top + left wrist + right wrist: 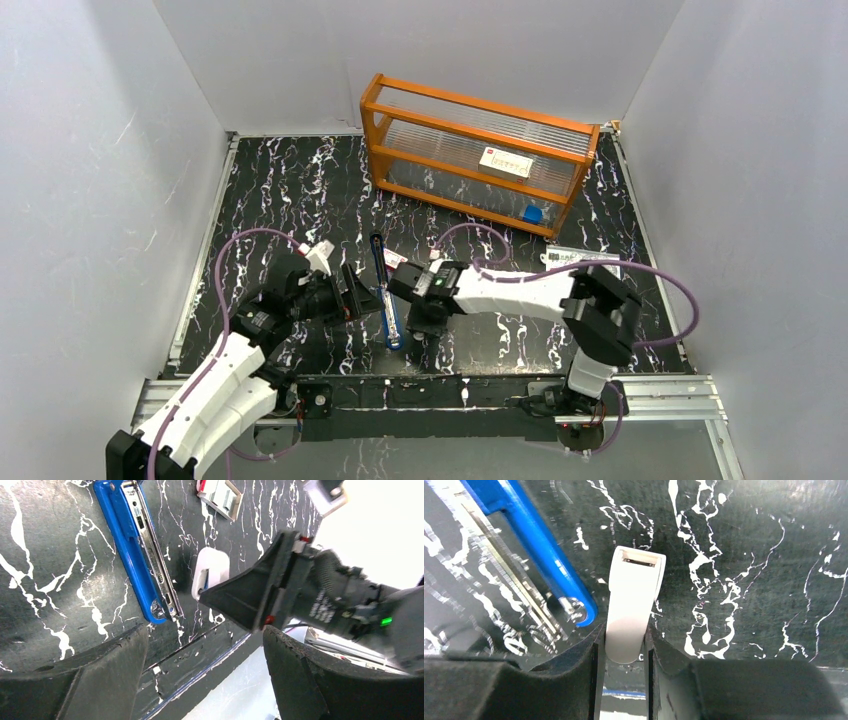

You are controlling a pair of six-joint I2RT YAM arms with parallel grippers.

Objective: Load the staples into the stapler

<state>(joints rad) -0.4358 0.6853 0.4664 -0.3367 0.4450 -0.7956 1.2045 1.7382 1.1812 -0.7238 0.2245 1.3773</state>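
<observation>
From above, the blue stapler [386, 292] is lying swung open on the black marbled table [290, 190], between the two grippers. The left gripper [365, 295] is sitting just left of it and the right gripper [415, 318] just right of its near end. A small red-and-white staple box [395, 258] is resting beside the stapler's far half. An orange rack [478, 152] is standing at the back.

In the left wrist view, the left gripper [205, 680] is hanging released, jaws spread wide and holding nothing. The stapler [131, 555] is showing its metal channel. A white rounded piece [211, 570] is lying to its right, and the staple box [220, 495] beyond; the staples themselves I cannot make out.

In the right wrist view, the right gripper [624, 675] is grasping the white rounded piece [633, 605] by its near end, a finger pressing each side. The stapler [536, 550] is lying just left of it.
</observation>
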